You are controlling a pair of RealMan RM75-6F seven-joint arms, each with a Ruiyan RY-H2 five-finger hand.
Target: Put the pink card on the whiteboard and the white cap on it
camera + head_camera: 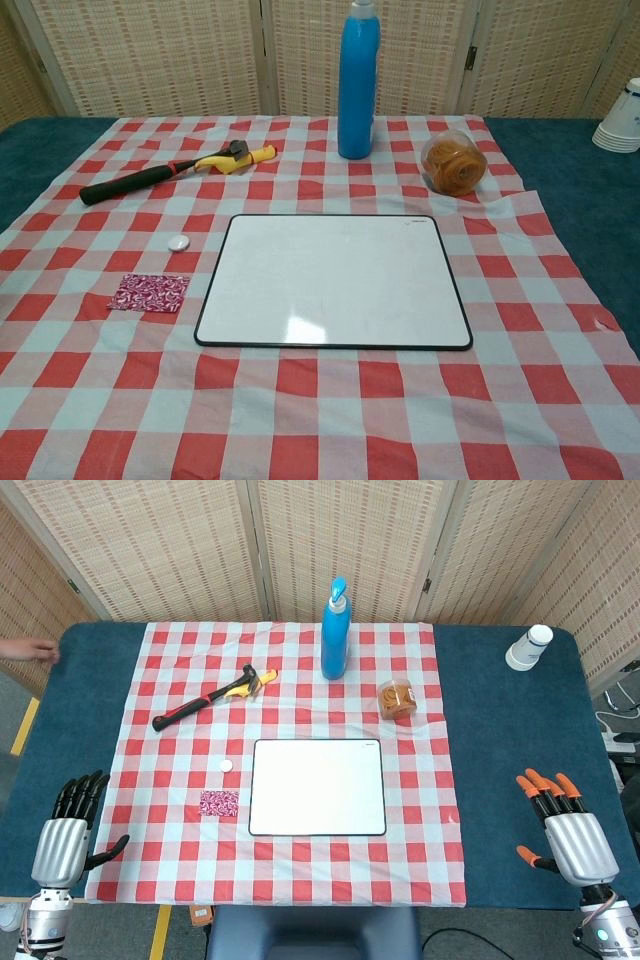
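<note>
The pink patterned card (219, 802) (149, 292) lies flat on the checked cloth, just left of the whiteboard (317, 786) (335, 280). A small round white cap (227, 766) (178, 242) sits on the cloth a little beyond the card, also left of the board. The board's surface is bare. My left hand (70, 833) hovers open over the table's near left edge, well left of the card. At the near right edge my right hand (565, 825) is open too, far from the board. Neither hand shows in the chest view.
A hammer (212, 697) (172, 171) lies beyond the cap. A blue bottle (336, 631) (358, 80) stands behind the board, a clear tub of orange rings (397, 698) (454, 163) to its right. White cups (529, 647) (620, 120) stand far right. A person's hand (28, 650) shows at far left.
</note>
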